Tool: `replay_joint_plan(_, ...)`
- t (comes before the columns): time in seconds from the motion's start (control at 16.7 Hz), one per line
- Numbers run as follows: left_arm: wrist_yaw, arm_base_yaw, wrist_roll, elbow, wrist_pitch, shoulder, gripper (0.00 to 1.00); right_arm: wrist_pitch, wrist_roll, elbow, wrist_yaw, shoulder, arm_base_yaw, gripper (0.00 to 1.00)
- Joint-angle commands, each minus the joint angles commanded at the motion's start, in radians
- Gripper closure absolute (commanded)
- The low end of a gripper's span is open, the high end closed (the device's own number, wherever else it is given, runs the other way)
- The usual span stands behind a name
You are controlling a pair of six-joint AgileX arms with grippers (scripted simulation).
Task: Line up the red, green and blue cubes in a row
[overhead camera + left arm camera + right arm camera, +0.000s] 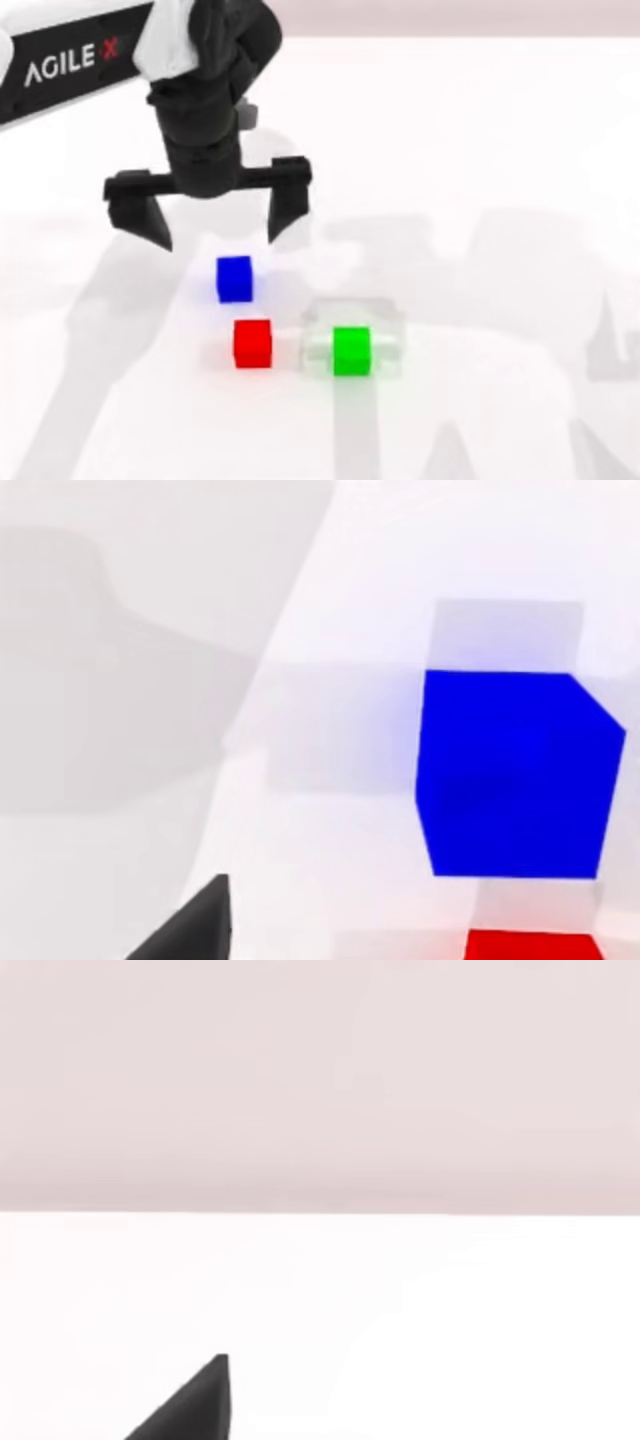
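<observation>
The blue cube [235, 278] lies on the white table, with the red cube [253, 343] just in front of it and the green cube [351, 351] to the red one's right. My left gripper [218, 238] hangs open just behind and above the blue cube, holding nothing. The left wrist view shows the blue cube [515, 775], the red cube's top edge [530, 946] and one dark fingertip [195, 925]. My right arm is out of the top view. Its wrist view shows one dark fingertip [200, 1405] at the bottom edge, left of centre, over bare table.
A pale see-through outline [388, 330] surrounds the green cube. Grey arm shadows lie across the white table [500, 150]. The left arm's black wrist and white link [200, 90] reach in from the upper left.
</observation>
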Motion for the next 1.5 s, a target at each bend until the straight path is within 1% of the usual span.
replay_joint_plan(0.12,0.0,-0.001,0.002,-0.027,0.037,0.012,0.0,0.0,0.0,0.0,0.0,0.0,0.0,0.0)
replay_joint_plan(0.48,0.0,-0.002,0.002,-0.162,0.253,0.086,0.0,0.0,0.0,0.0,0.0,0.0,0.0,0.0)
replay_joint_plan(0.78,0.001,-0.002,0.002,-0.175,0.271,0.095,0.0,0.0,0.0,0.0,0.0,0.0,0.0,0.0)
replay_joint_plan(1.5,0.001,-0.002,0.002,-0.175,0.271,0.095,0.9,0.0,0.0,0.0,0.0,0.0,0.0,0.0)
